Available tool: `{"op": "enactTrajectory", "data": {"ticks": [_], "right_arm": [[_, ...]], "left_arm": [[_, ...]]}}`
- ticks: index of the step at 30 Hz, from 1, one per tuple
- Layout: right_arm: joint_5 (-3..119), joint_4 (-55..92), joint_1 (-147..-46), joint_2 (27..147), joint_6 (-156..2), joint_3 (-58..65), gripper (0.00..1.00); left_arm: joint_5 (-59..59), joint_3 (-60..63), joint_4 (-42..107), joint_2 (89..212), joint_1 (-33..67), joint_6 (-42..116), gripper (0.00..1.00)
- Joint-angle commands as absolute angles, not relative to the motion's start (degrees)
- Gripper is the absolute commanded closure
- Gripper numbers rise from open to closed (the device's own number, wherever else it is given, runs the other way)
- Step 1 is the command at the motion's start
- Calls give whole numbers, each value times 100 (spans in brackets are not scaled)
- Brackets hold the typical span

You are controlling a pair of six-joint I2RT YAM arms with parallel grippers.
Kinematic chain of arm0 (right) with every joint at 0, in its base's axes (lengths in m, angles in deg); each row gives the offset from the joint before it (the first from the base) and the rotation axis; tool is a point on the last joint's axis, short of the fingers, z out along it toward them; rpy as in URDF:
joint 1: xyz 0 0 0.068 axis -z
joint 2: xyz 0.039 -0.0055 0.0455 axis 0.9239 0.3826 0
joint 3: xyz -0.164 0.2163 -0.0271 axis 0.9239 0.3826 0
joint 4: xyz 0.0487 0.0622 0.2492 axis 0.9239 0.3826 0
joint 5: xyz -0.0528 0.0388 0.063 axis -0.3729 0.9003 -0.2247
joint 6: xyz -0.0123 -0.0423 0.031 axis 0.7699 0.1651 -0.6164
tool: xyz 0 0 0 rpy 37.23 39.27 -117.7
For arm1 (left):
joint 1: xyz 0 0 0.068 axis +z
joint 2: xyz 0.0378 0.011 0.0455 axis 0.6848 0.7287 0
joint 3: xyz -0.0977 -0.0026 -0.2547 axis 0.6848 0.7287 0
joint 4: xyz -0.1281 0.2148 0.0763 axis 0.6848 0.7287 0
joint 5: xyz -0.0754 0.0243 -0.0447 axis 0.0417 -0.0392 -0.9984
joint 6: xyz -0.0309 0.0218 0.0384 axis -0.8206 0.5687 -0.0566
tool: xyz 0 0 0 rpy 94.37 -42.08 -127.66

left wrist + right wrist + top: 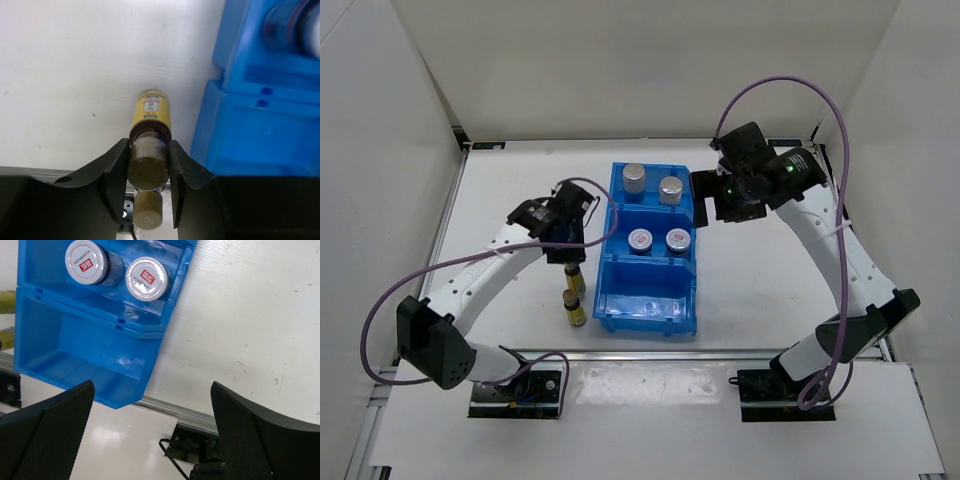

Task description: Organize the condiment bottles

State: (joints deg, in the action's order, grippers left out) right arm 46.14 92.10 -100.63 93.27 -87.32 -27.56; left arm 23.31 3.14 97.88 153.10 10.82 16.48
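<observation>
My left gripper is shut on the dark cap of an amber bottle with a yellow label, just left of the blue bin. I cannot tell whether the bottle is off the table. The second amber bottle stands right behind it, nearer the arm bases, and its cap shows between my fingers. Two silver-topped cylinders stand in the bin's far compartment. Two white jars with red-marked lids stand in the middle one. My right gripper is open and empty, right of the bin.
The bin's near compartment holds nothing. In the right wrist view the bin lies at the upper left, with both jars in it. A metal rail borders the table's near edge. White walls enclose the table.
</observation>
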Motion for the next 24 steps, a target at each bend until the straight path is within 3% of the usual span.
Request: {"op": "enactTrajectory", "data": {"ticks": [1,8,14,18,24], "right_arm": [[4320,9295,-10064,9011,-8617,-2628,0],[4188,9347,-9862,8641,-8617,-2110,0],[4188,9400,-9739,8589,-8617,-2047,0],[3741,9453,-9739,8588,-8617,-2047,0],[3687,9558,-9739,8535,-8722,-1995,0]], "left_arm": [[2938,-616,9826,15218,1114,1773,89],[3836,-3040,10152,15763,641,2518,89],[3836,-4413,10152,16545,-642,2889,89],[3775,-4741,10205,16914,-1424,2802,89],[3520,-4399,10205,17126,-1751,2407,89]]}}
